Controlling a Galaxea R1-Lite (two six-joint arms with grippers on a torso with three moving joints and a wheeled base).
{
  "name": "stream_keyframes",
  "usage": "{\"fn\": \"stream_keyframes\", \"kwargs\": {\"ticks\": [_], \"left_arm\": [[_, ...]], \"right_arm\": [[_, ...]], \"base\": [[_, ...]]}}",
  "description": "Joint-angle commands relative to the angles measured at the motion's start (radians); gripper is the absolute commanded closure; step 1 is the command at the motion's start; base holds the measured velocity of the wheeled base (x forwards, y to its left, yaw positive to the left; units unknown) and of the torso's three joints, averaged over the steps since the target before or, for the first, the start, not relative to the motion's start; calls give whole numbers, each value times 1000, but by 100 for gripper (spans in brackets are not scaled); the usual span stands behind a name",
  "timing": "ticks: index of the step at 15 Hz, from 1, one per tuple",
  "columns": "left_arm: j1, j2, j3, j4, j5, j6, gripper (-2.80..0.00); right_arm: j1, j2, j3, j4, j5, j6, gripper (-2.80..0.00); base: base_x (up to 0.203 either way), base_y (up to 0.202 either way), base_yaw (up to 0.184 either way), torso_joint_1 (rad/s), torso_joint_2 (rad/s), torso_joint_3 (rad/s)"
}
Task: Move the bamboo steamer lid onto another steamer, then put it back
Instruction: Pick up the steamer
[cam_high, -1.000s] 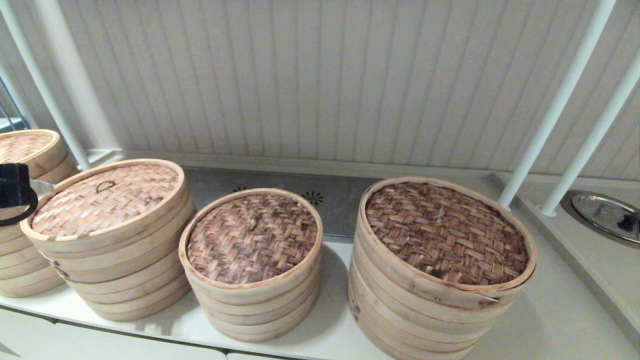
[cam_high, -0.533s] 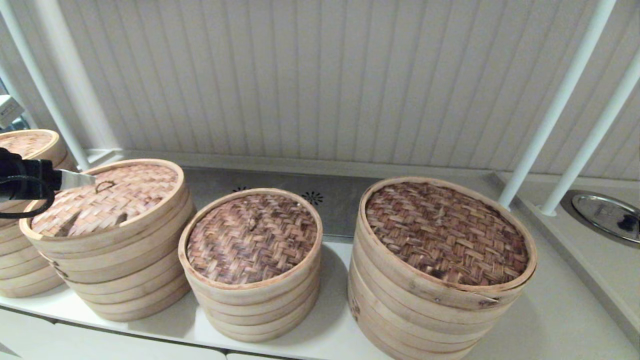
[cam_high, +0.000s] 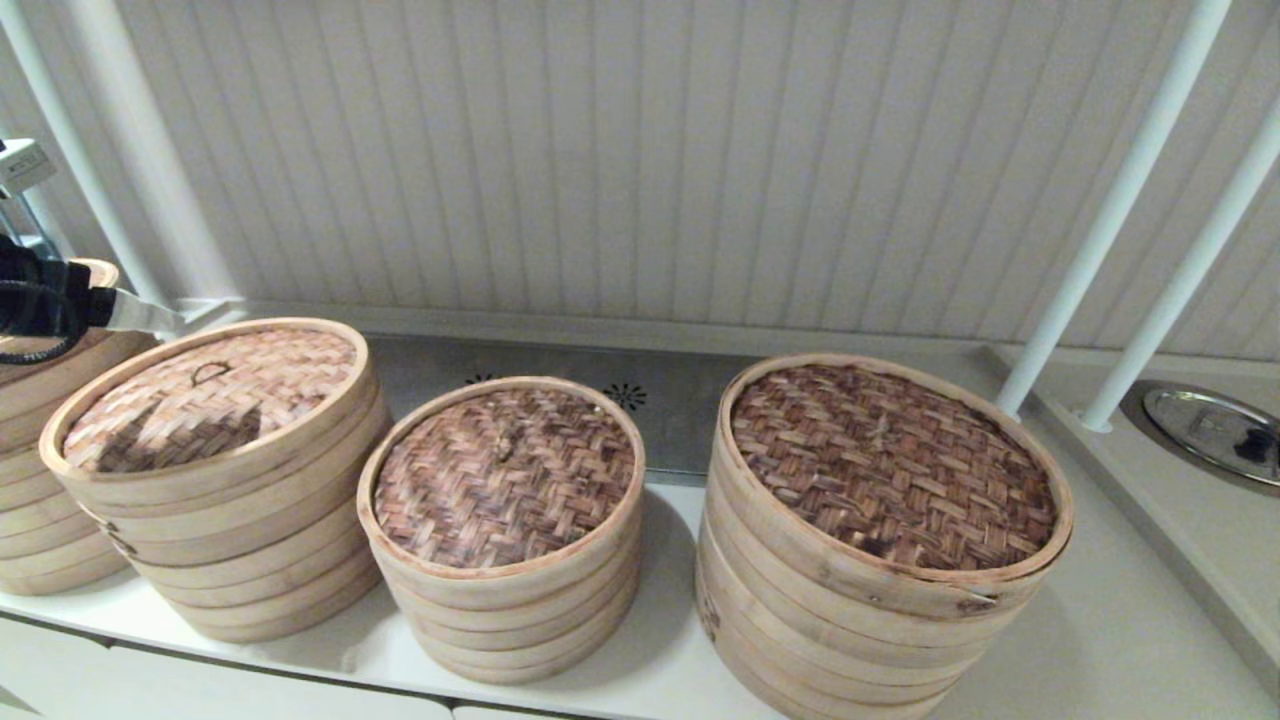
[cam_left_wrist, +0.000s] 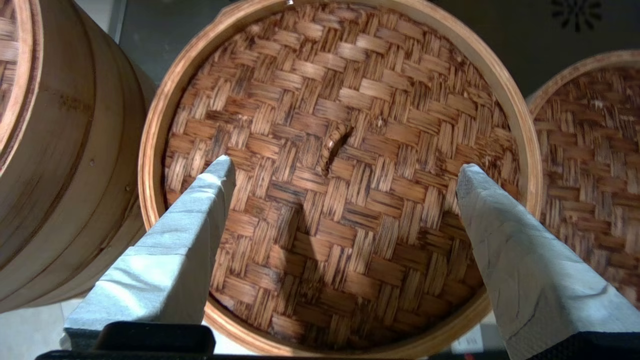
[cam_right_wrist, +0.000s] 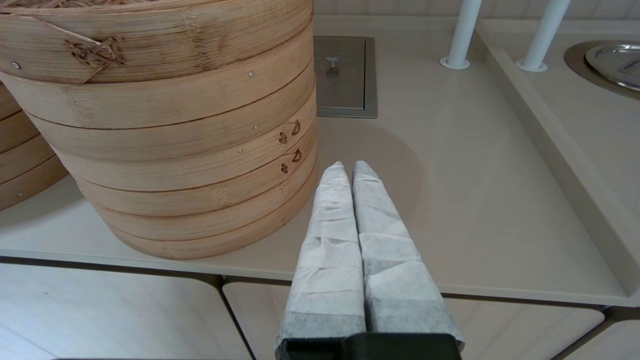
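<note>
The left gripper (cam_left_wrist: 345, 175) hangs above the round, light tan herringbone-woven bamboo steamer lid (cam_high: 205, 395), fingers spread wide and empty; the lid sits on its pale steamer, just left of the smallest stack with the dark reddish-brown woven top (cam_high: 505, 470). The right gripper (cam_right_wrist: 347, 167) rests low by the counter edge, fingers pressed together on nothing.

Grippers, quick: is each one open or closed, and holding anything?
Left gripper: open, holding nothing, above the bamboo steamer lid.
Right gripper: closed, holding nothing, parked low over the counter.
</note>
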Motion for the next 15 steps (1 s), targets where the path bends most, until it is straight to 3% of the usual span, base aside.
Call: {"fn": "stream_keyframes", "kwargs": {"ticks": [1, 4, 15], "left_arm": [[0, 106, -168, 187, -1, 11, -280], [0, 210, -247, 313, 25, 102, -280], [-7, 278, -254, 179, 63, 126, -280]], "right_arm": [[0, 1, 3, 0, 0, 0, 0], [0, 1, 3, 0, 0, 0, 0], [0, 1, 3, 0, 0, 0, 0]], "base": [[0, 0, 0, 0, 0, 0], [0, 0, 0, 0, 0, 0], [0, 0, 0, 0, 0, 0]]}}
